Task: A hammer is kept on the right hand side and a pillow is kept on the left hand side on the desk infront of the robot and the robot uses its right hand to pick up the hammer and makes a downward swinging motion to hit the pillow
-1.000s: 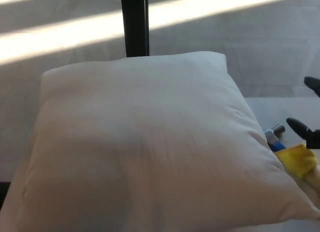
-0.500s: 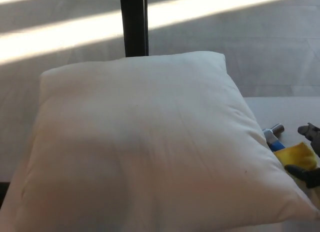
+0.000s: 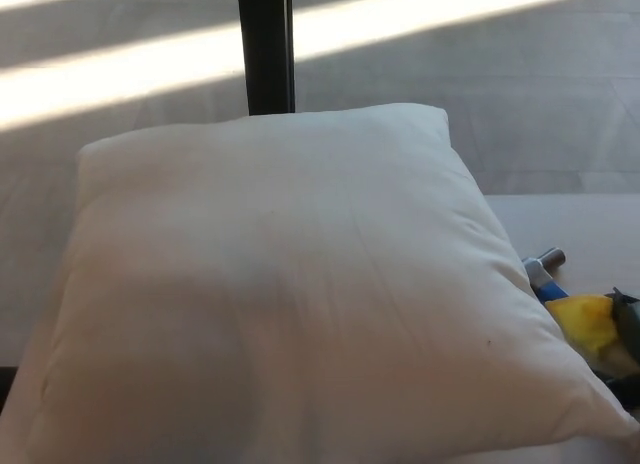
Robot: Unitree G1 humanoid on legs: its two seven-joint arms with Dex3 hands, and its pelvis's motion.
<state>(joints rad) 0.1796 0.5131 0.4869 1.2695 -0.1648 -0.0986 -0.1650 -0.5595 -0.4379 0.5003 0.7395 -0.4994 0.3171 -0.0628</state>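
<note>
Now the right robot hand (image 3: 628, 329) has come down onto the hammer (image 3: 585, 319).
Its grip cannot be told; the pillow (image 3: 290, 294) lies unhit.

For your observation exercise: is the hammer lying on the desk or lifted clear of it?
Cannot tell. The hammer shows only beside the pillow's right edge, low by the desk, with the right hand at it.

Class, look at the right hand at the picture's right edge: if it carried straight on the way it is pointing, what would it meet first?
Probably the hammer: the right hand sits right beside its yellow part, with the pillow beyond. Depth is unclear.
</note>
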